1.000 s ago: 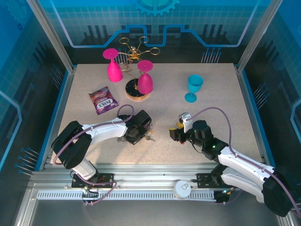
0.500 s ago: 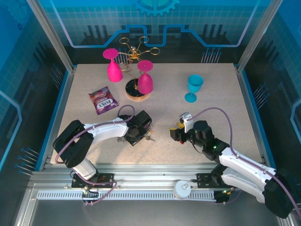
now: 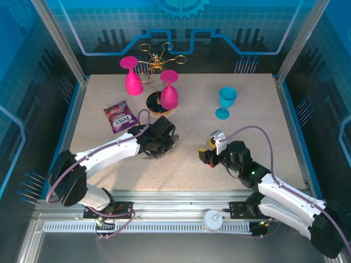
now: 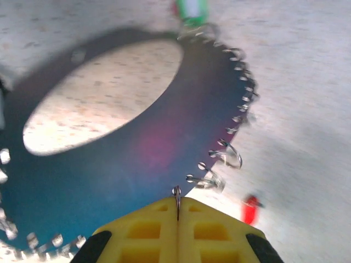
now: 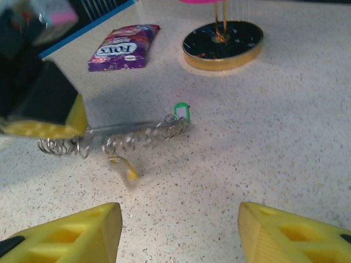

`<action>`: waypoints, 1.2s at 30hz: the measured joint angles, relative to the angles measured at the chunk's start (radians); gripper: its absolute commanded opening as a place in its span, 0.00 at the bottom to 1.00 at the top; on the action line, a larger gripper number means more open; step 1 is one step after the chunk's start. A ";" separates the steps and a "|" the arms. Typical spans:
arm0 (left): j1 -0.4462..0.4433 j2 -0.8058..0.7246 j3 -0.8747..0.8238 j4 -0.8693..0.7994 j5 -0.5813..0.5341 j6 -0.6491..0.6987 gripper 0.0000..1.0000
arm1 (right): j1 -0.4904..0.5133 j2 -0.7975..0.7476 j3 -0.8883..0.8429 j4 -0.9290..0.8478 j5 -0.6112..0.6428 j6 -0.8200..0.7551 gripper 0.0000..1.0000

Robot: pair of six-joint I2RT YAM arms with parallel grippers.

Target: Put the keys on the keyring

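Speckled beige worktop (image 3: 252, 93), blue trim on its side edges. Translucent blue wall panels (image 3: 230, 22), gear graphic. Aluminium rail (image 3: 164, 205) along near edge.

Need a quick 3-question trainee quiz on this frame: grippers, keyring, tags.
1. True or false: the right gripper has its jaws shut.
2. What does the left gripper pinch? A) the keyring B) the candy bag C) the blue goblet
3. Fill in: in the left wrist view, the tag at the keyring's far edge is ____.

Key: 1 false, the jaws stand apart with nothing between them; 2 A, the fingers are closed on the ring's edge; 3 green.
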 measured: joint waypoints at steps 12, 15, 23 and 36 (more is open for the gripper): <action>0.000 -0.062 0.074 0.032 0.065 -0.053 0.00 | 0.014 0.065 0.031 0.171 -0.135 -0.344 0.39; 0.000 -0.062 0.084 0.039 0.079 -0.053 0.00 | 0.017 0.107 0.050 0.201 -0.152 -0.399 0.32; 0.010 -0.064 0.050 0.090 0.120 -0.091 0.00 | 0.095 0.219 0.055 0.308 -0.169 -0.468 0.30; 0.012 -0.080 0.004 0.107 0.139 -0.156 0.00 | 0.210 0.412 0.012 0.548 -0.015 -0.549 0.36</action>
